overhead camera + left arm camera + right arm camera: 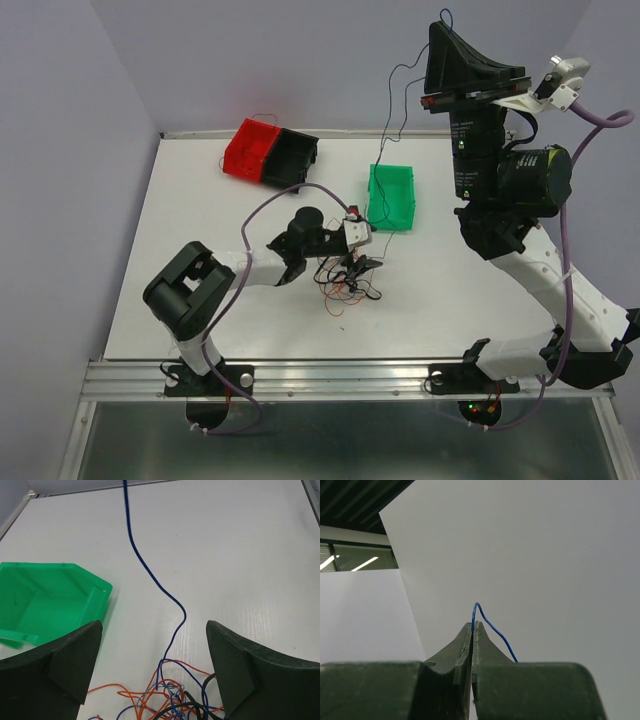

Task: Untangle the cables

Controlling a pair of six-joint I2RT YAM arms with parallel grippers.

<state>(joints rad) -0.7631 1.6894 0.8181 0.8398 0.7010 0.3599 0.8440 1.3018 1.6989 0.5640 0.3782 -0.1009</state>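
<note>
The cables lie in a tangle (348, 280) of thin orange, blue, black and red wires at the table's middle. My left gripper (362, 264) hangs low over the tangle, open, its jaws wide apart. The left wrist view shows its fingers (70, 665) either side of the tangle (172, 700), empty. One blue cable (386, 150) runs slack from the tangle up to my right gripper (438, 28), raised high above the table's back. The right gripper (474, 626) is shut on this blue cable's end (495, 632). The same blue cable (150, 570) rises away from the tangle.
A green bin (392, 195) stands just behind the tangle and also shows in the left wrist view (45, 605). A red bin (250, 148) and a black bin (292, 158) sit joined at the back left. White walls close the back and sides.
</note>
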